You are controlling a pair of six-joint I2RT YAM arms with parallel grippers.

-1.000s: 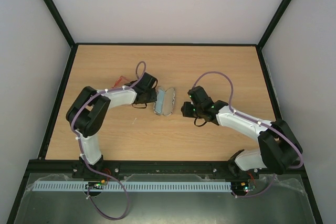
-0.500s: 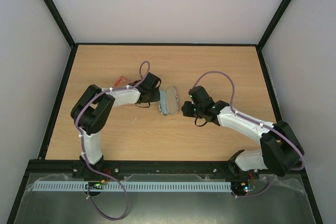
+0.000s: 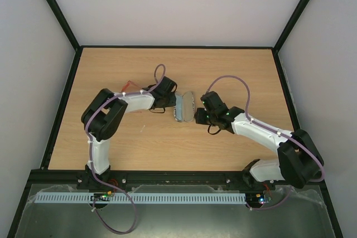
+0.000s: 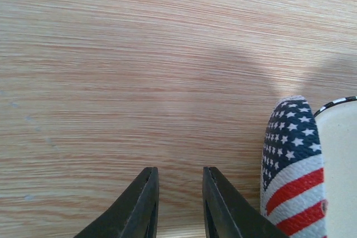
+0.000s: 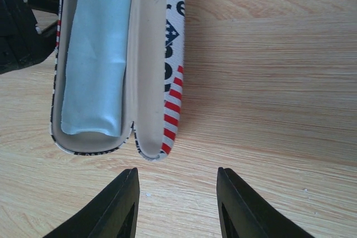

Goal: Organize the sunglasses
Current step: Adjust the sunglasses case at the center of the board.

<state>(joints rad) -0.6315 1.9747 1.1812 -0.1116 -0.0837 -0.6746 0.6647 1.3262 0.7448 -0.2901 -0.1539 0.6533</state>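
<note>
Both empty, left fingers (image 4: 142, 207) and right fingers (image 5: 124, 207) stand parted; translucent red-orange sunglasses (image 3: 129, 85) lie left of, not yet inside, the open flag-printed oblong case (image 5: 149, 65).

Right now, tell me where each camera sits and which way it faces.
Top external: above and behind, looking down at the table; left arm and right arm show, open case between them.
Left wrist: low, facing the tabletop; the left gripper shows.
Right wrist: looking down into the case; the right gripper shows.
Shared: all see the case.

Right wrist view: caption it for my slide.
Open flag-printed case holding a blue cloth, ahead of the right gripper.
</note>
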